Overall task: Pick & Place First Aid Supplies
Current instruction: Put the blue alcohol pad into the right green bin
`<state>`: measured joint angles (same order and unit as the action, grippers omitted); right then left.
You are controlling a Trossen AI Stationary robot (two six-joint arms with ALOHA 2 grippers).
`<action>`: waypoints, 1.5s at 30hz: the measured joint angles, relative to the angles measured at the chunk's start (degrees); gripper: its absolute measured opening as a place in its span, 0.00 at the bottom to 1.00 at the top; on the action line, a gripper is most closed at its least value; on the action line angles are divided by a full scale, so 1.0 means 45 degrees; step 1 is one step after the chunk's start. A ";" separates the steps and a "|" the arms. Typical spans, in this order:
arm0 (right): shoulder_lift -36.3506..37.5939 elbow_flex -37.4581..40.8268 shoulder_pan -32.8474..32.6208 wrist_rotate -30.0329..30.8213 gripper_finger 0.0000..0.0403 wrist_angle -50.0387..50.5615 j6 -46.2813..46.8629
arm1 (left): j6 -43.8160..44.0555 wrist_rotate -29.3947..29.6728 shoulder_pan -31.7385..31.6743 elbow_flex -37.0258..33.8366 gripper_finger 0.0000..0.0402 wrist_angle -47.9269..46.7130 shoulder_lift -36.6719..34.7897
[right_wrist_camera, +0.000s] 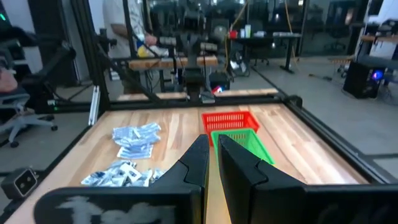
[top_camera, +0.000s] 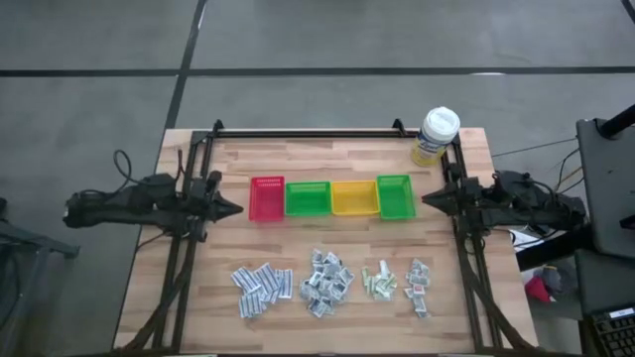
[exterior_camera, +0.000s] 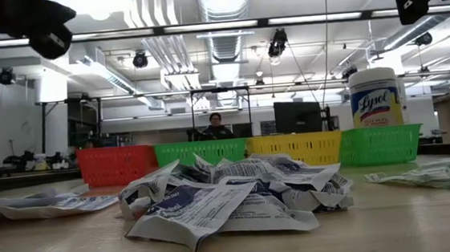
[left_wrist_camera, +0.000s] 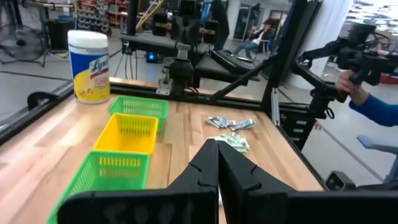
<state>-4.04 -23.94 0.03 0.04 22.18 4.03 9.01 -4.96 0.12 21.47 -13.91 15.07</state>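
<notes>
Grey floor (top_camera: 397, 40); ceiling ducts (exterior_camera: 223, 5) overhead.

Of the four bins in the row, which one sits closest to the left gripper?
The red bin, at the row's left end, nearest the left gripper; the others are green, yellow, green.

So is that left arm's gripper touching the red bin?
Apart. The high view shows bare wood between the left gripper and the red bin.

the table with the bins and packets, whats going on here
Nothing is being handled yet. Four piles of first aid supplies lie on the table's near half, and the red, green, yellow and green bins look empty. The left gripper is shut; the right gripper holds nothing. Both hang at the row's ends.
</notes>
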 joint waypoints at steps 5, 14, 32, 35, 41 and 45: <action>0.0695 0.0323 0.0000 0.0090 0.08 -0.0039 -0.0038 | 0.0059 -0.0013 0.0000 -0.0797 0.00 0.0229 -0.1365; 0.0772 0.1253 0.0000 0.0758 0.08 -0.1212 0.0377 | 0.0031 -0.0004 0.0000 -0.1528 0.00 0.0617 -0.3196; 0.0594 0.2966 0.0000 0.0795 0.08 -0.2025 0.0443 | 0.0211 0.0016 0.0000 -0.2370 0.00 0.0481 -0.3060; 0.0278 0.2953 0.0000 0.0795 0.08 -0.2065 0.0443 | 0.0206 0.0017 0.0000 -0.2374 0.00 0.0424 -0.3056; -0.1212 0.2354 0.0000 0.0800 0.08 -0.2075 0.0550 | 0.0191 0.0021 0.0010 -0.2374 0.00 0.0384 -0.3056; -0.2819 0.1581 0.0000 0.0800 0.08 -0.2028 0.1029 | 0.0172 0.0019 0.0010 -0.2374 0.00 0.0342 -0.3056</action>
<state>-16.72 -16.82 0.03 3.64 13.06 8.66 9.78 -4.87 0.16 10.79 -12.37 1.32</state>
